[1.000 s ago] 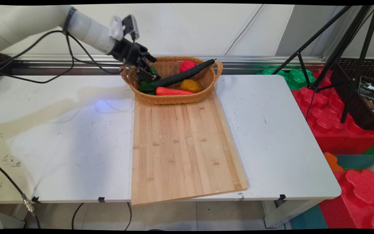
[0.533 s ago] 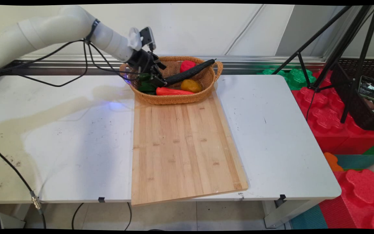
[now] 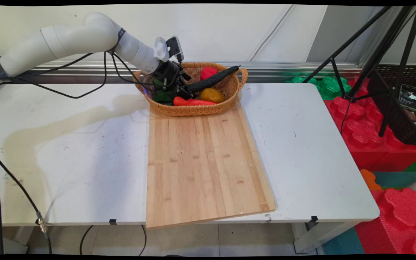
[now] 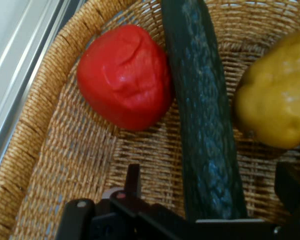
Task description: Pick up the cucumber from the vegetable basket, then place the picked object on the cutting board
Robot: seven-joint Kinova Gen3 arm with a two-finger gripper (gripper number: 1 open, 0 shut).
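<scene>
Wicker basket (image 3: 193, 108) w/ jaws spread wide astride dark cucumber (image 4: 205, 125), betw. red pepper (image 4: 125, 77) & yellow pepper (image 4: 275, 100).

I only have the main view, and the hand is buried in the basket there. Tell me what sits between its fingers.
Observer: In the hand view, the dark green cucumber runs up between the two fingers, which stand apart on either side of it.
Operator: Say whether they are pinching it.
Observer: Not visibly. Bare weave of the basket shows between that finger and the cucumber.
Operator: Report what crowds the cucumber.
Observer: The red pepper lies against one side of it, and the yellow pepper sits close on the other side.
</scene>
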